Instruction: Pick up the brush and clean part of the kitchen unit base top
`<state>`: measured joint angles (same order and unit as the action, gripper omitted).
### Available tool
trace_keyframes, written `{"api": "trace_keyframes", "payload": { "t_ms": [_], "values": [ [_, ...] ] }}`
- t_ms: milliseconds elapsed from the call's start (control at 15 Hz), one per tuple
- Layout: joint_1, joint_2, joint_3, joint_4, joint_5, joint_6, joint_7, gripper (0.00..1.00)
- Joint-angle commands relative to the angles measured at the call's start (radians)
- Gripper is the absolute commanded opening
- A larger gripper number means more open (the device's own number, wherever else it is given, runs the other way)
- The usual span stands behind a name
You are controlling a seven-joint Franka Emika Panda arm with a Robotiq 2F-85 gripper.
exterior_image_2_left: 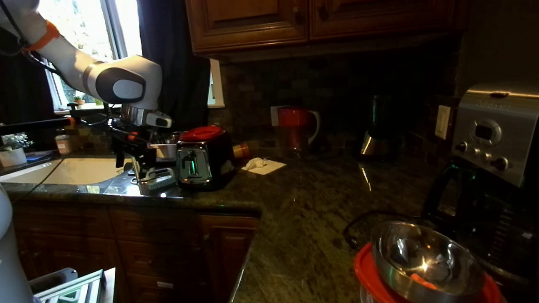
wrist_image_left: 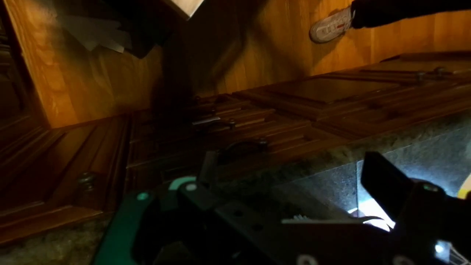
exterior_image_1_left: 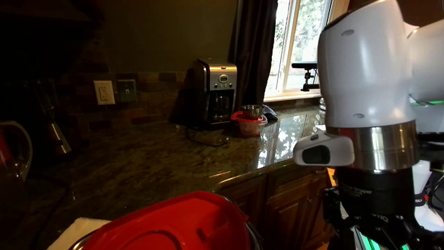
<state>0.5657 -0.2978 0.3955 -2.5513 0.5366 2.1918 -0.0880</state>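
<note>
I find the gripper [wrist_image_left: 290, 165] empty with jaws apart, the brush [exterior_image_2_left: 161, 180] just below them on the counter [exterior_image_2_left: 307, 202], and judge it light, stiff-bodied, best gripped across its long sides.

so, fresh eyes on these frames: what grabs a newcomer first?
Probably the white robot arm, filling the right of an exterior view, then the bright red lid at the bottom there, left of centre. In an exterior view, the shiny steel bowl in the near right corner, stacked on a red-rimmed container, also pulls the eye. The wrist view's odd one out is a pale shoe on the orange wood floor, top right.
</note>
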Motion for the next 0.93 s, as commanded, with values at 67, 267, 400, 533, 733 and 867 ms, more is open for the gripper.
{"api": "trace_keyframes", "payload": {
  "t_ms": [67, 267, 400, 533, 733, 867],
  "values": [
    [-0.024, 0.021, 0.120, -0.003, -0.105, 0.108, 0.346, 1.00],
    [-0.082, 0.042, 0.202, 0.029, -0.233, 0.101, 0.573, 1.00],
    [-0.100, 0.076, 0.212, 0.072, -0.320, 0.040, 0.670, 1.00],
    [-0.078, 0.040, 0.194, 0.037, -0.278, 0.073, 0.615, 1.00],
    [-0.088, 0.093, 0.195, 0.064, -0.285, 0.131, 0.610, 1.00],
    [-0.092, 0.156, 0.195, 0.090, -0.270, 0.270, 0.587, 1.00]
  ]
}}
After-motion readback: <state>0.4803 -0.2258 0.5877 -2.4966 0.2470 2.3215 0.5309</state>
